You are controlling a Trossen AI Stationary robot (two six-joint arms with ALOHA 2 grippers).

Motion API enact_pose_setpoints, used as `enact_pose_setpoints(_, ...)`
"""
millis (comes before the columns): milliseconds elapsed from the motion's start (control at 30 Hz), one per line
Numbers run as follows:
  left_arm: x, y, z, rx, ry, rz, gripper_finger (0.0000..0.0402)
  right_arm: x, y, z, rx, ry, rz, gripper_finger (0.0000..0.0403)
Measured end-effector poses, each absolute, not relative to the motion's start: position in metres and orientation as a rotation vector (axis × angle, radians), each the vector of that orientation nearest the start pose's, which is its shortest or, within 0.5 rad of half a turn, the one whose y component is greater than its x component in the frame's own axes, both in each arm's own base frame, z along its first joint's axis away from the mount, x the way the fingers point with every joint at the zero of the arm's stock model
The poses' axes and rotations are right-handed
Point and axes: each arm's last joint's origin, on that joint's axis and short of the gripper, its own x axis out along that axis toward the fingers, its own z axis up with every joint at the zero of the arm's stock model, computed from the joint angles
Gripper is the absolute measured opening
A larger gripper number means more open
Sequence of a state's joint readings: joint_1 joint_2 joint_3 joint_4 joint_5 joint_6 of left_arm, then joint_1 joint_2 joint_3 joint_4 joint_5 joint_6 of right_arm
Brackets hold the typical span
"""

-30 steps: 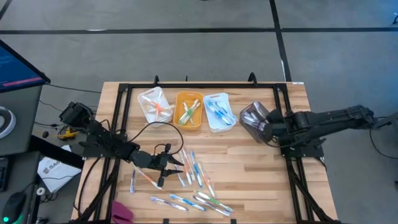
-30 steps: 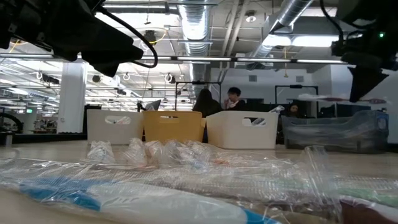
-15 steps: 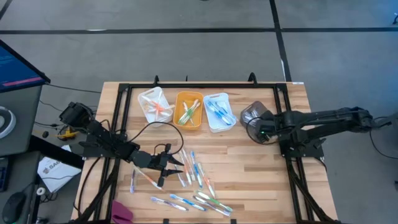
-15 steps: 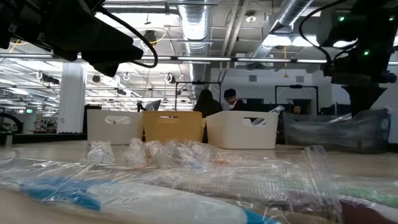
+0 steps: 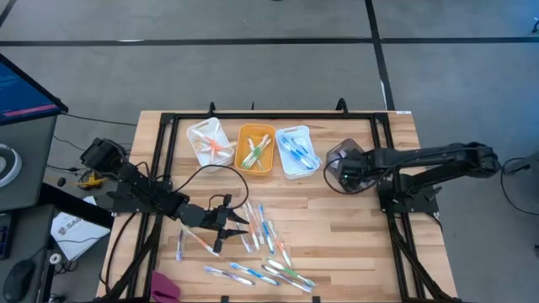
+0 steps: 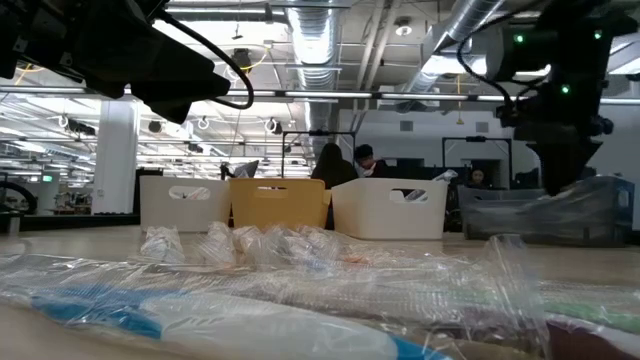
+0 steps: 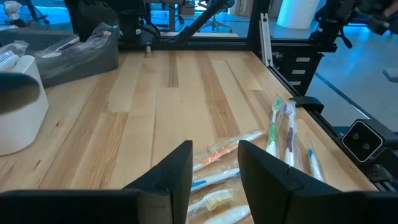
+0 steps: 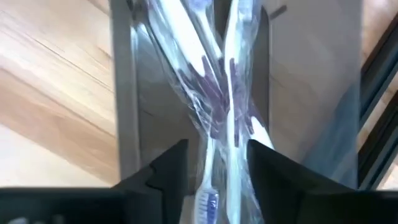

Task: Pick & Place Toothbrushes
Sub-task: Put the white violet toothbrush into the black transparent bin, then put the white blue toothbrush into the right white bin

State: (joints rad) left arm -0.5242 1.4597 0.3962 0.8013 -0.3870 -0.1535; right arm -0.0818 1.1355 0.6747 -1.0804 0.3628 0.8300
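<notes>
Loose wrapped toothbrushes [image 5: 268,242] lie on the wooden table near its front edge. My left gripper [image 5: 239,220] hovers at the pile's left side, open, with nothing between its fingers [image 7: 214,163]; an orange toothbrush [image 7: 227,151] lies just beyond them. My right gripper [image 5: 342,173] points steeply down into the grey bin [image 5: 334,153] at the right end of the bin row. Its fingers stand apart [image 8: 214,168] over wrapped white-and-purple toothbrushes [image 8: 211,93] lying crossed on the bin's floor.
A clear bin [image 5: 210,143], an orange bin [image 5: 255,150] and a white bin [image 5: 295,151], each holding toothbrushes, stand in a row at the back. A black frame [image 5: 168,126] borders the table. A black cable [image 5: 210,172] loops behind my left arm. People sit in the room beyond.
My right gripper has gone toward the table's left edge and down over the grey bin, tipping more steeply downward. The wrapped toothbrush that it carried level above the bin a second ago no longer shows at its fingers in the low view.
</notes>
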Motion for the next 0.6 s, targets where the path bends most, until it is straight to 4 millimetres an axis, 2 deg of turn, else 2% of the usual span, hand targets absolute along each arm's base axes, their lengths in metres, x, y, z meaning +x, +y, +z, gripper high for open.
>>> enact_pose_setpoints(200, 0.225, -0.117, 0.156, -0.037, 0.245, -0.118, 0.0123, 0.164, -0.022, 0.225, 0.486, 1.223, -0.963, 0.0196)
enact_pose_setpoints(300, 0.225, -0.117, 0.156, -0.037, 0.245, -0.118, 0.0123, 0.171, -0.014, 0.243, 0.526, 1.165, -0.903, 0.0208)
enact_pose_setpoints(433, 0.225, -0.117, 0.156, -0.037, 0.246, -0.118, 0.0123, 0.188, 0.005, 0.262, 0.566, 1.039, -0.719, 0.0218)
enact_pose_setpoints(600, 0.225, -0.118, 0.156, -0.038, 0.248, -0.134, 0.0123, 0.210, 0.040, 0.275, 0.535, 0.876, -0.389, 0.0218)
